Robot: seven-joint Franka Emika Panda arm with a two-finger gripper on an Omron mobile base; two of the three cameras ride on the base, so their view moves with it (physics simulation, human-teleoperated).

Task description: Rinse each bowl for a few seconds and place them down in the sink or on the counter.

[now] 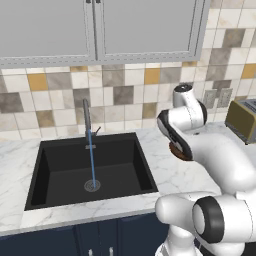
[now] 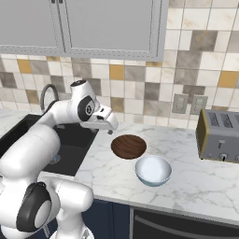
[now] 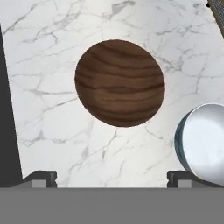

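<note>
Nearest the cameras rose the white jointed robot arm (image 2: 37, 154), bending forward over a white marble counter (image 2: 196, 182) with grey veins, which sat on dark navy cabinets (image 1: 90, 240). Behind the counter ran a backsplash wall of beige, grey and mustard square tiles (image 2: 140, 88), with pale grey upper cupboards (image 1: 95, 30) above it. A large black rectangular sink (image 1: 65, 175) was set into the counter at the left, where a thin blue stream of water (image 1: 92, 160) fell from the upright grey faucet (image 1: 86, 117) to the round metal drain (image 1: 92, 186). A boxy tan and grey toaster (image 2: 218, 135) stood at the counter's right end. A round dark brown wood-grain bowl (image 2: 129, 146) rested on the counter just right of the sink, and a glossy white bowl (image 2: 153, 170) sat just beside it, nearer the front edge. The two-finger gripper (image 3: 111, 177) hung above the brown bowl, its jaws spread wide and holding nothing.
</note>
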